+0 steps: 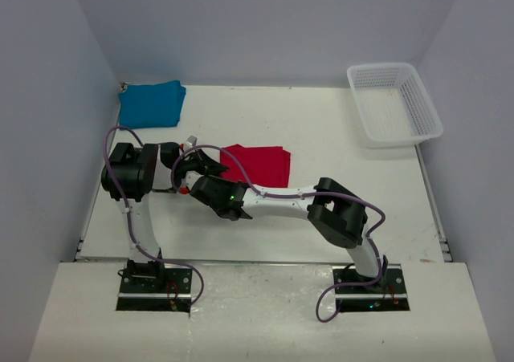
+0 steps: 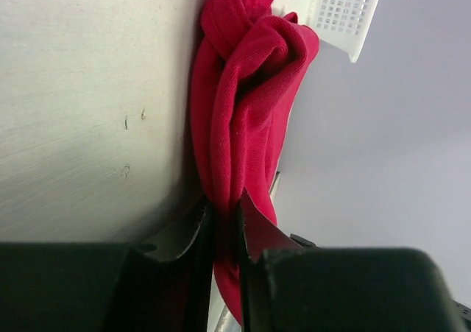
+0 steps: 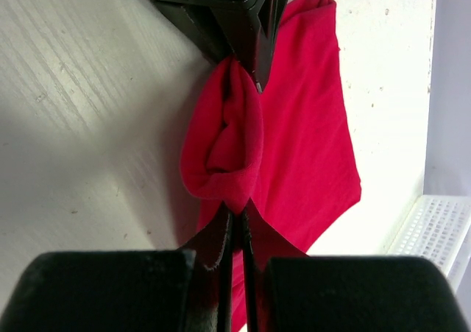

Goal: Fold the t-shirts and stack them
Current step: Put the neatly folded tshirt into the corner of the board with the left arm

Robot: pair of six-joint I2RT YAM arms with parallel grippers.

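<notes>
**Both claws clamped on the red t-shirt (image 3: 309, 126)**

My left gripper (image 2: 224, 207) and right gripper (image 3: 237, 213) each pinch its bunched left edge, mid-table (image 1: 321, 137). My right arm stretches low leftward and my left elbow is bent. The teal-blue t-shirt (image 1: 151, 103) lies folded in the far-left corner.

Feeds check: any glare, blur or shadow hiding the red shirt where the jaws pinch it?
Top external: even light, sharp, but the arms cover the left edge of the red shirt. Left wrist: cloth sharp, with deep shadow in the fold beside the jaws; the basket bright yet readable. Right wrist: bright sheen on the table at left, shirt well lit, jaw housings dark and featureless.
</notes>
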